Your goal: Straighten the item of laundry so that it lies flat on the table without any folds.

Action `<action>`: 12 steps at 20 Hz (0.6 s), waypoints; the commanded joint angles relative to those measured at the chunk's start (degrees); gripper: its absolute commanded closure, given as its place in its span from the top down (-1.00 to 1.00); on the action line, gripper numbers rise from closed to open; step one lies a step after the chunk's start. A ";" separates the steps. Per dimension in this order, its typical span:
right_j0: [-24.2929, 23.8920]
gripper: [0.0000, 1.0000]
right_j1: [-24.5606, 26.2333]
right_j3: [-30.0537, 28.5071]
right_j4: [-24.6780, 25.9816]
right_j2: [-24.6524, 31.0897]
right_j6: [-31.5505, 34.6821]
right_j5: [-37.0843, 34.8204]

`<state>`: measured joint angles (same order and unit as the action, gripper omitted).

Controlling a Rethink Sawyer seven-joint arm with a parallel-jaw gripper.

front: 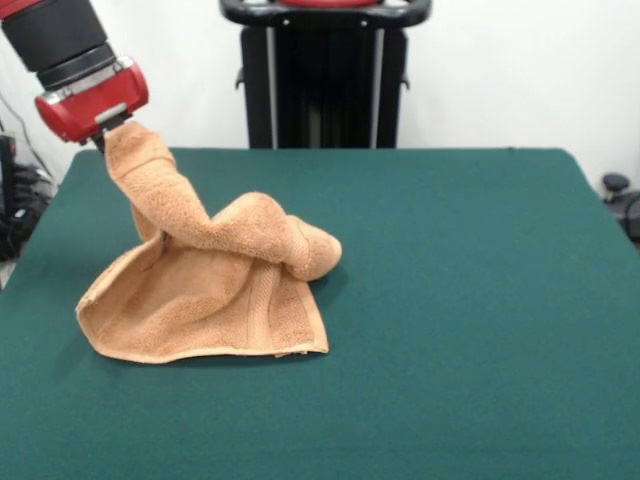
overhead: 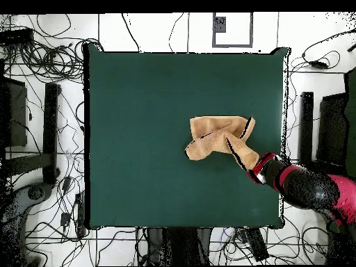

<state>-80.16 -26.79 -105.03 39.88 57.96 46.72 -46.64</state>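
Note:
The light orange-tan towel (front: 200,290) lies crumpled on the left part of the dark green table (front: 480,300). One corner is lifted into a twisted strip that rises to my gripper (front: 104,140). The gripper is shut on that corner, above the table's far left area. The rest of the towel rests on the table with a rolled fold across its middle and a banded edge toward the front. In the overhead view the towel (overhead: 215,135) sits right of the table's (overhead: 153,139) centre, and the gripper (overhead: 252,165) holds its end close to the table's right edge.
The black robot pedestal (front: 325,75) stands behind the table's far edge. Cables (overhead: 42,195) and dark equipment lie on the floor around the table. The table's left edge (front: 40,230) is close to the gripper.

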 commanded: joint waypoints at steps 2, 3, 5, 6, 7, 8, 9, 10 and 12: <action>2.20 -1.00 0.14 5.81 3.65 1.52 -19.94 -5.58; 2.31 -1.00 0.00 5.83 3.77 1.48 -20.14 -5.45; 2.42 -1.00 -0.38 5.77 3.82 1.46 -20.17 -5.20; 2.38 -1.00 -0.65 5.50 3.83 1.45 -20.03 -4.96; 2.32 -1.00 -0.61 5.56 3.81 1.38 -20.17 -4.81; 2.30 -1.00 -0.69 5.49 3.73 1.42 -20.15 -4.67; 2.34 -1.00 -0.51 5.77 3.81 1.29 -20.40 -4.63; 2.38 -1.00 -0.31 5.95 3.87 1.28 -20.56 -4.53; 2.48 -1.00 0.05 6.31 3.97 1.31 -20.89 -4.40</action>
<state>-80.19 -26.98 -102.40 40.49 57.98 43.51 -47.07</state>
